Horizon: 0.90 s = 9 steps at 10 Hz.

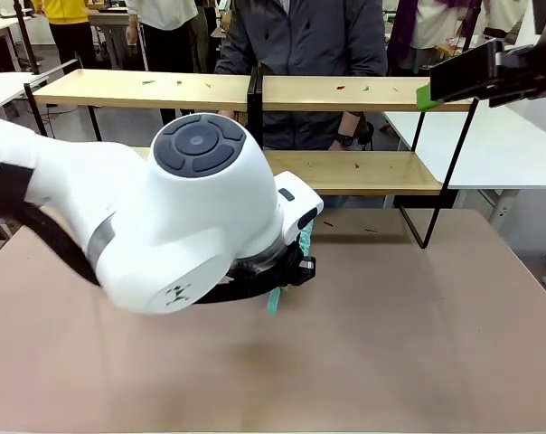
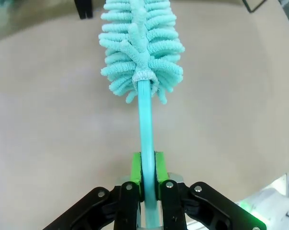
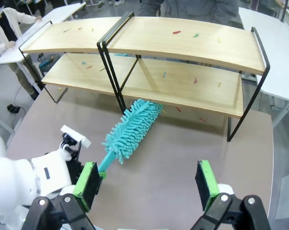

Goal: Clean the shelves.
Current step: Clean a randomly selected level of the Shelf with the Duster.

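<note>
Green pads of the left claw [image 2: 148, 165] pinch the smooth teal plastic handle of a duster [image 2: 140, 52], clamped tight. Its head is a fat brush of soft chenille fingers, pointing across the matte brownish-pink bench [image 3: 183, 148] towards the shelves [image 3: 183, 40] at the bench's far side. I'd say raise the head to board height, then sweep flat and light along the pale wood, pushing the small coloured scraps [image 3: 177, 32] to one end and minding the thin black frame. The right claw [image 3: 147, 184] hangs wide open, holding nothing
</note>
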Available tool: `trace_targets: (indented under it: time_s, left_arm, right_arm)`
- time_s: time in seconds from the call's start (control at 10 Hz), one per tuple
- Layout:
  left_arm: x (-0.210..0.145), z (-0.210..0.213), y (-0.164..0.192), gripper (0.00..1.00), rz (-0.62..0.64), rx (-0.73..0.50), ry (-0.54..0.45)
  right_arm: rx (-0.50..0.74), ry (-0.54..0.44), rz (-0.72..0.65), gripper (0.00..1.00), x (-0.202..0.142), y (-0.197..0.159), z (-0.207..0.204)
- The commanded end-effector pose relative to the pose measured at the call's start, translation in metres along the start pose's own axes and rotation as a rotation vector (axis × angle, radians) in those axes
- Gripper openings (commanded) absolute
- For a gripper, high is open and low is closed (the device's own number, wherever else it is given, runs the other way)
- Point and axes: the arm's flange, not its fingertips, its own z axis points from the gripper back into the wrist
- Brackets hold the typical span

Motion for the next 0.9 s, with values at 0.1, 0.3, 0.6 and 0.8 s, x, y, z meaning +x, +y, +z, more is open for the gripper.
trace_targets:
  time_s: [0.1, 0.3, 0.6, 0.8]
  left_arm:
    - [0.023, -0.035, -0.020, 0.13, 0.084, 0.042, -0.003]
    - [0.034, -0.045, -0.021, 0.13, 0.115, 0.040, -0.024]
    - [0.060, -0.076, -0.020, 0.13, 0.175, 0.064, -0.031]
    - [0.068, -0.091, -0.023, 0.13, 0.140, 0.032, -0.006]
  right_arm:
    - [0.000, 0.002, -0.005, 1.00, 0.000, 0.000, 0.000]
    - [0.000, 0.002, -0.005, 1.00, 0.000, 0.000, 0.000]
    - [0.000, 0.002, -0.005, 1.00, 0.000, 0.000, 0.000]
    - [0.000, 0.002, -0.005, 1.00, 0.000, 0.000, 0.000]
